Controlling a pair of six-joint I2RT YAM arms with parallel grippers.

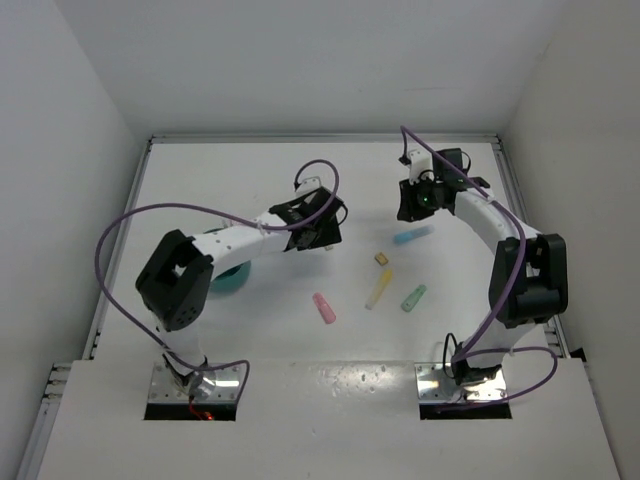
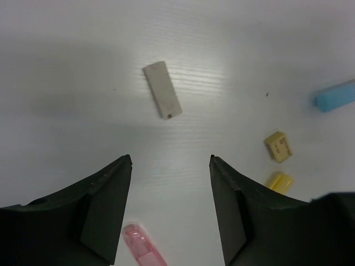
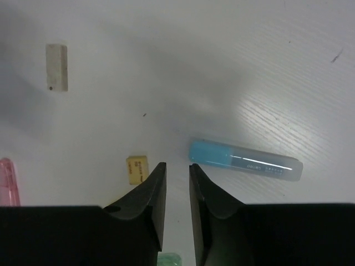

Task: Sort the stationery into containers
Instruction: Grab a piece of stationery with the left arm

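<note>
Top external view first: white bench (image 1: 250, 180) boxed in by white walls on the left, back and right. Everything loose sits around the middle, well away from those walls.

The two black-and-white arms come next. The left one reaches in towards the centre, and its claw (image 2: 170, 160) is spread wide with nothing between the fingers. The right claw (image 3: 176, 165) has its fingers nearly together with just a slim gap, also gripping nothing.

One container that I can see: a small round dark-teal cup (image 1: 232, 280), over on the left and half tucked under the left arm.

I count four stubby markers, none of them in the cup:
- a blue marker with a clear end section (image 3: 244, 160), just beside the right claw's tips. It has tiny pale print on the barrel, but I can't read it.
- a pastel yellow marker (image 1: 379, 288)
- a pastel green marker (image 1: 414, 298), near the yellow one
- a pastel pink marker (image 1: 324, 308), apart from the others and nearest the front edge

Two erasers:
- a flat whitish rectangular eraser (image 2: 162, 90), lying alone ahead of the left claw's open jaws
- a tiny tan block eraser (image 3: 137, 169), between the blue and yellow markers. There are marks on its face, too small to make out.
</note>
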